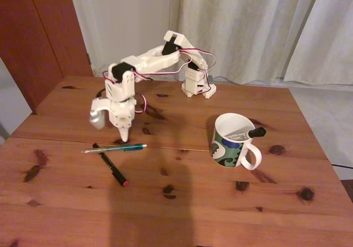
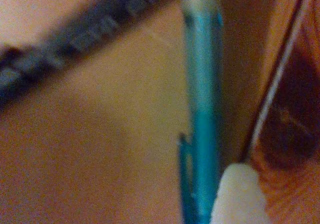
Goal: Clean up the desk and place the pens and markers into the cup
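Reaching down over the teal-green pen, I am lowering my gripper toward the desk at left of centre in the fixed view, its tip just above the pen's right half. In the wrist view the same pen is running top to bottom through the middle, very close and blurred, with one white fingertip showing at the lower right beside it. Whether my fingers are apart or together I cannot tell; only one shows.

I judge this the approach to the second pickup: the white marker is already standing in the cup at right of centre, black cap over the rim. The black pen is lying crossed under or against the teal one, red tip toward the lower edge. Next, I judge, I am needing to straddle the teal pen alone, clear of the black one.

Print on the black pen is showing as pale marks, too blurred to read.
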### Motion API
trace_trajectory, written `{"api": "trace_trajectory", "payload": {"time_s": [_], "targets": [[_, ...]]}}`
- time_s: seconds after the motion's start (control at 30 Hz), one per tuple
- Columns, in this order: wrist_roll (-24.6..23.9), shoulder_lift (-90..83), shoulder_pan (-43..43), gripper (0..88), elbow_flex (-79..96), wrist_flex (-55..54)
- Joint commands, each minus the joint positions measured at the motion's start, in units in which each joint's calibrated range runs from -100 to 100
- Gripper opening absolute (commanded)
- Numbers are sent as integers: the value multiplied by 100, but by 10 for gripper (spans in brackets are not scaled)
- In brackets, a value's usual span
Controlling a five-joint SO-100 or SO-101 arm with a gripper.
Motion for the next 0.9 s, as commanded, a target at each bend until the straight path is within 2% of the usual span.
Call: {"api": "trace_trajectory", "payload": {"time_s": [0.0, 0.33, 0.87], "targets": [[59, -81, -97, 129, -661, -36], [86, -31, -371, 129, -850, -53], [327, 1086, -371, 130, -1941, -362]]}}
